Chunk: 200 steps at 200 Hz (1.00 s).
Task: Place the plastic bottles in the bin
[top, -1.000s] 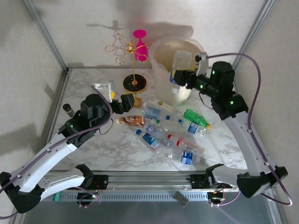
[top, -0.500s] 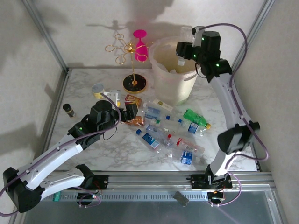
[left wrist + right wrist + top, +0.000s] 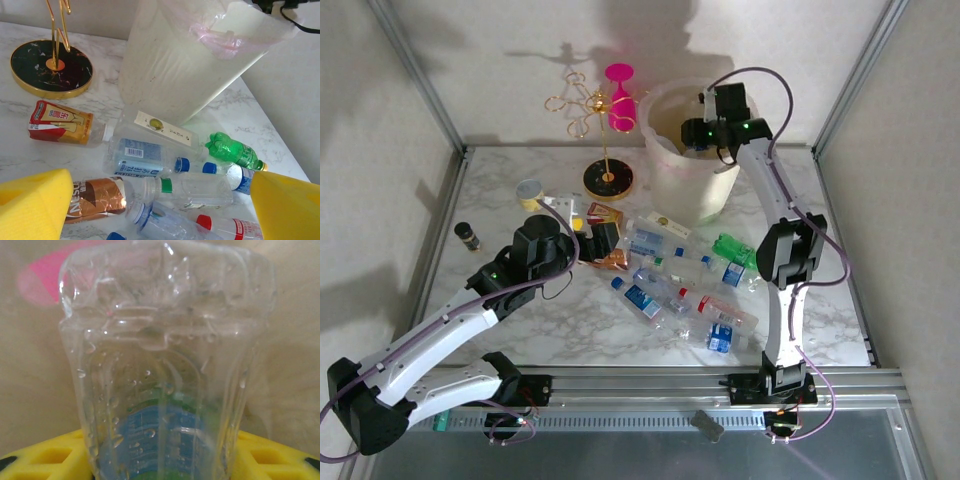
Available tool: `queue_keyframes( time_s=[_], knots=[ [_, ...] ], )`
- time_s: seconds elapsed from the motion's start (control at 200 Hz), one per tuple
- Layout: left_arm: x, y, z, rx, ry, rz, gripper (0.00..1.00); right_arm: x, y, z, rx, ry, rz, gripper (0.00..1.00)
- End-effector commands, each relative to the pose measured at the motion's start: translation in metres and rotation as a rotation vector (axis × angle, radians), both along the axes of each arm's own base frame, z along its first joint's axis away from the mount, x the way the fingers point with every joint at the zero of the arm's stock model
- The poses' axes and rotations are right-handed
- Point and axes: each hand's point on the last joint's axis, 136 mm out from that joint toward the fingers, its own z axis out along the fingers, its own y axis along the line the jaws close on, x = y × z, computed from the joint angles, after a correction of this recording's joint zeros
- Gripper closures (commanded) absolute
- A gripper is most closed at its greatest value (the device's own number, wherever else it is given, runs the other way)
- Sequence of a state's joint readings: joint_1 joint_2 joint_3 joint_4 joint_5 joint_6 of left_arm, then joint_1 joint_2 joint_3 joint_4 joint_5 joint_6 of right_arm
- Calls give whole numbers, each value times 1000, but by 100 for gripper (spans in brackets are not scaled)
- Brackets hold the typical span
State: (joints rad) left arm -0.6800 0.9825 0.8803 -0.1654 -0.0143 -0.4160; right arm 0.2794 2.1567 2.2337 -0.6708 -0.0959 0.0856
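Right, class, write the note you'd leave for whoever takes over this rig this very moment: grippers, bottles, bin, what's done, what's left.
Left gripper: jaws open, empty, hovering over the bottle pile on the table.
Right gripper: jaws closed on a clear bottle, at the mouth of the bin.
Done: one bottle is at the bin, not yet released; what else the bin holds I can't tell.
Left: release it, then clear roughly a dozen bottles lying in front of the bin, the green one included.
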Motion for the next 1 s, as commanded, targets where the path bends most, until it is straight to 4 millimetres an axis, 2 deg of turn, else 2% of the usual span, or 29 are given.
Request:
queue_keyframes(
  time_s=[0.0, 0.15, 0.33, 0.511, 0.621, 0.671, 0.731, 0.806, 0.881, 0.936, 0.996],
  knots=[
    [-4, -2, 5, -27, -14, -14, 9, 2, -3, -4, -41, 6, 5, 43],
    [-3, 0, 6, -23, -16, -2, 8, 0, -2, -11, -35, 30, 4, 30],
    [-1, 3, 6, -18, -19, 14, 6, -3, -4, 6, -16, -3, -8, 24],
    [1, 5, 6, -20, -16, 25, 6, -11, -8, 28, -8, -45, -27, 23],
    [2, 8, 5, -15, -17, 41, 6, -18, -13, 54, 9, -95, -47, 19],
    [3, 10, 6, -12, -20, 51, 6, -22, -17, 70, 17, -130, -62, 13],
    [5, 13, 6, -9, -20, 71, 6, -29, -21, 89, 31, -170, -80, 2],
    [6, 16, 6, -7, -20, 88, 5, -40, -31, 113, 47, -221, -130, 1],
    [6, 20, 7, -12, -19, 108, 4, -56, -42, 146, 96, -307, -177, 1],
    [7, 26, 8, -16, -18, 143, 2, -74, -56, 170, 169, -381, -256, 1],
    [8, 31, 9, -29, -10, 177, 0, -97, -66, 181, 223, -442, -263, 1]
  ],
)
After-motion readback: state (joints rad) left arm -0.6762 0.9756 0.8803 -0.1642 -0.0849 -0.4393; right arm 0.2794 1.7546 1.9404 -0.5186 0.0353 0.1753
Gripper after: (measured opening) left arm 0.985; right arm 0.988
